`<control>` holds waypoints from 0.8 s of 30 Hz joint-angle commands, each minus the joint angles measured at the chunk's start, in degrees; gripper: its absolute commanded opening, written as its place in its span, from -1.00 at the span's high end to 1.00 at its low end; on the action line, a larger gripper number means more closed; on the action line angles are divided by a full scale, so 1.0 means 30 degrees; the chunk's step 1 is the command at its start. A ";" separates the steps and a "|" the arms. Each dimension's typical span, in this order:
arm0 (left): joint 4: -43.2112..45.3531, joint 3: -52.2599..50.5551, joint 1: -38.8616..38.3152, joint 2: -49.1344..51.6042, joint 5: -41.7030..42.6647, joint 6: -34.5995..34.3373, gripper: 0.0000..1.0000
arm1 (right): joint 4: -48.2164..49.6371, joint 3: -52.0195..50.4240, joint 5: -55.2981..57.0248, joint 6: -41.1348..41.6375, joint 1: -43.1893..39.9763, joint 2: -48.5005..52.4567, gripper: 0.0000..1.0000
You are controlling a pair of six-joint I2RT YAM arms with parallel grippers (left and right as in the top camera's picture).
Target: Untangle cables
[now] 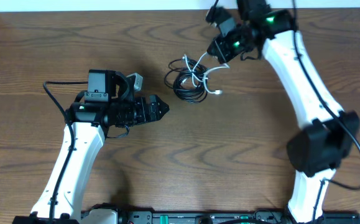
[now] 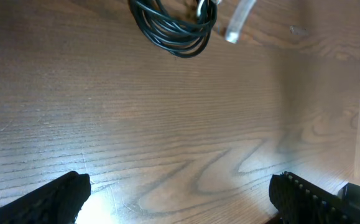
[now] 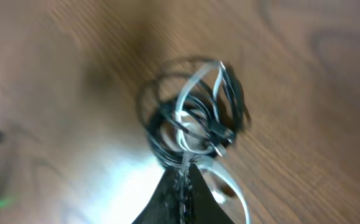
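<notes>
Extraction is apparently beginning: the right gripper [image 3: 184,169] is clamping the white cable [image 3: 192,93]. The left gripper [image 1: 163,109], standing apart at 8 o'clock, should be pinning the black cables [image 1: 186,87] next.

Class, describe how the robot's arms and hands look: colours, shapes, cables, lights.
The left arm and right arm have smooth white shells, black joints and thin black wires alongside. Green lights glow near the right wrist. The left hand and right hand are black and tapered.
</notes>
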 commanded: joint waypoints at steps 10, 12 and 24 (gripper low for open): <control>0.0000 0.0211 0.0058 0.0131 0.0226 0.0131 -0.96 | 0.0860 0.0488 -0.1326 0.1821 -0.0175 -0.2164 0.98; -0.0007 0.0211 0.0058 0.0131 0.0226 0.0124 -0.96 | 0.0692 0.0488 -0.0685 0.2528 -0.0233 -0.2164 0.64; -0.0306 0.0211 0.0058 0.0124 0.0474 -0.3147 -0.96 | -0.0036 0.0415 0.5013 0.7461 -0.2696 -0.2157 -0.99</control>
